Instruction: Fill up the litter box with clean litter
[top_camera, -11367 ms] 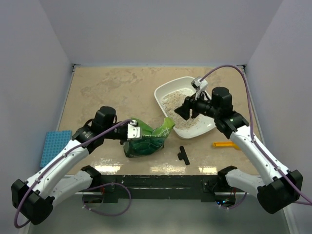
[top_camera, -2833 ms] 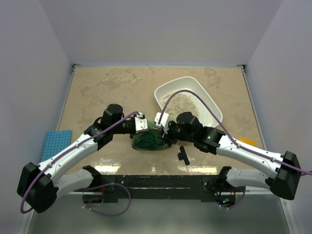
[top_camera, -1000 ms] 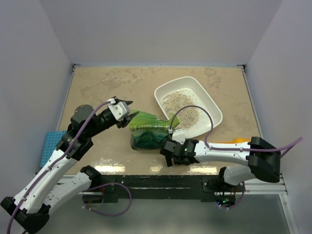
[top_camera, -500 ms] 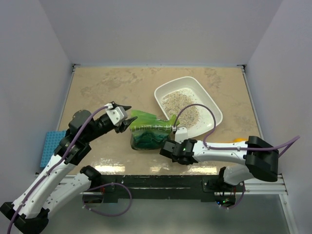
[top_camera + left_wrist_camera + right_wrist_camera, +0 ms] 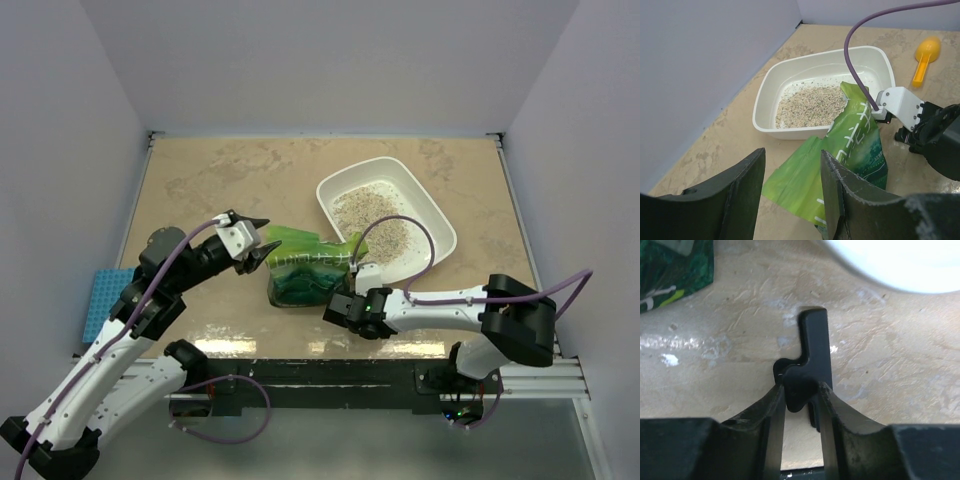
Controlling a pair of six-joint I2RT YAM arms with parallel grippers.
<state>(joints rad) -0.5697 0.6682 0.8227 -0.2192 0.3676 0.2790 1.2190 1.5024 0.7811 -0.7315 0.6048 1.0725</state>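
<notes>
At the left edge of the tan table (image 5: 200, 170) lies a blue pad (image 5: 110, 298). The left gripper (image 5: 262, 235) hovers just left of the crinkled green bag (image 5: 305, 270), its fingers spread apart and holding nothing. Near and right of the bag, the right gripper (image 5: 338, 308) sits low on the table, fingers pinched on a black clip (image 5: 812, 350). The litter box (image 5: 440, 235) rests right of centre, just beyond the bag, whose top corner overlaps its near rim. The clean litter (image 5: 368, 213) lies heaped inside. A yellow scoop (image 5: 925, 54) lies beside the box, apart from it
</notes>
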